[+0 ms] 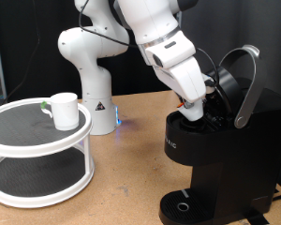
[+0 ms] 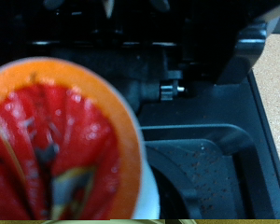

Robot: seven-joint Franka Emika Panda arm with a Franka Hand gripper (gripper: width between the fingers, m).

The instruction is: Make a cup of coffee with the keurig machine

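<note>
The keurig machine (image 1: 220,159) stands at the exterior view's right with its silver-rimmed lid (image 1: 245,80) swung up. My gripper (image 1: 191,111) holds a pod just over the open chamber under the lid. In the wrist view the pod with a red-orange foil top (image 2: 61,145) fills much of the picture, very close to the camera, above the machine's black body (image 2: 177,89) and open chamber (image 2: 207,177). I cannot see fingers around the pod. The cup (image 1: 64,109), a white mug, stands apart on a white round stand.
The white two-tier round stand (image 1: 28,141) is at the exterior view's left on the wooden table (image 1: 122,187). The white arm base (image 1: 89,84) stands behind, between the stand and the machine. The drip tray (image 1: 183,204) at the machine's foot has nothing on it.
</note>
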